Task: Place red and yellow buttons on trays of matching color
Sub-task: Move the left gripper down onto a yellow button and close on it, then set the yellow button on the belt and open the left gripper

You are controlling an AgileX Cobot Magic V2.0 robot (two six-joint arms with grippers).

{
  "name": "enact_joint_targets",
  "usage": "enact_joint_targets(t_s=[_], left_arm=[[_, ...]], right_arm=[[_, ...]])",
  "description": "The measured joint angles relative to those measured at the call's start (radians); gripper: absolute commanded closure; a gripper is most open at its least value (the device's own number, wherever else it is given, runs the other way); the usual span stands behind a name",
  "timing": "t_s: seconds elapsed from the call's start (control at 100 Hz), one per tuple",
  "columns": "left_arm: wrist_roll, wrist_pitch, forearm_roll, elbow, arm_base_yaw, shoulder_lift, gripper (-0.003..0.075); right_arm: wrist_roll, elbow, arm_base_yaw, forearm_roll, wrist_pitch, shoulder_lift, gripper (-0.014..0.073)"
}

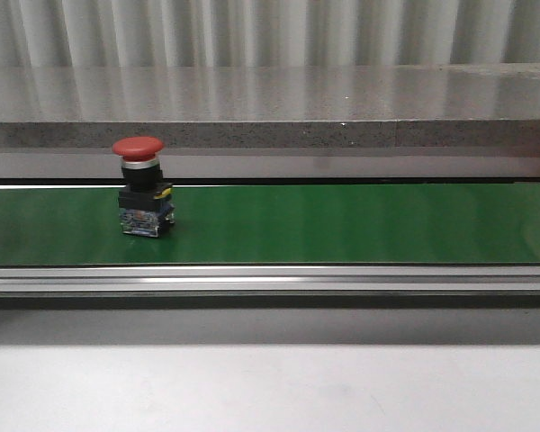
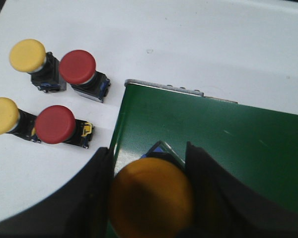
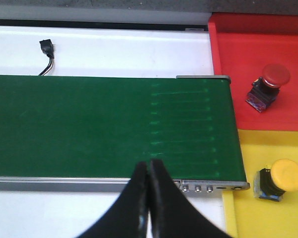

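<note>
The green conveyor belt (image 2: 213,144) lies right under the left gripper (image 2: 151,193), whose jaws are clamped on a yellow button (image 2: 151,198) sitting between them, over the belt's end. The step in hand looks like setting this button on the belt: lower until its base rests flat, open only enough to clear the cap, then lift straight up so it stands like the red button (image 1: 142,187) already upright on the belt. Four more buttons wait on the white table beyond the left jaw. The right gripper (image 3: 149,198) has its jaws pressed together on nothing, above the belt's near edge. Past its tips and off the belt end, the red tray (image 3: 233,59) holds one upright red button and the yellow tray (image 3: 248,213) one yellow button
</note>
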Motion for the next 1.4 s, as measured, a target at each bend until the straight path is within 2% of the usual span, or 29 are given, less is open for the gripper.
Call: enact_joint_targets(t_s=[0.35,0.42,0.47,0.54,0.64,0.69,0.76,1.04,1.4], left_arm=[[0.001,-0.013,-0.013,0.001,-0.002,0.099,0.0738],[0.001,-0.013,-0.013,0.001,-0.002,0.1,0.0707],[0.003,-0.013,-0.013,0.001,-0.002,0.1,0.065],[0.014,-0.013,-0.02,0.001,-0.002,0.1,0.0512],[0.036,-0.013,-0.032,0.001,-0.002,0.1,0.023],[0.047,-0.013,-0.037,0.001,-0.009,0.1,0.0122],[0.064,-0.015,-0.039,0.001,-0.017,0.1,0.0041],[0.081,-0.033,-0.02,0.001,-0.095,0.05,0.0072],[0.085,-0.037,-0.017,0.028,-0.153,-0.21,0.0083]], right_arm=[[0.0,0.0,0.0,0.0,0.0,0.0,0.066],[0.0,0.0,0.0,0.0,0.0,0.0,0.066],[0.0,0.0,0.0,0.0,0.0,0.0,0.066],[0.0,0.0,0.0,0.0,0.0,0.0,0.066],[0.0,0.0,0.0,0.0,0.0,0.0,0.066],[0.0,0.0,0.0,0.0,0.0,0.0,0.066],[0.0,0.0,0.0,0.0,0.0,0.0,0.066],[0.0,0.0,0.0,0.0,0.0,0.0,0.066],[0.0,0.0,0.0,0.0,0.0,0.0,0.066]])
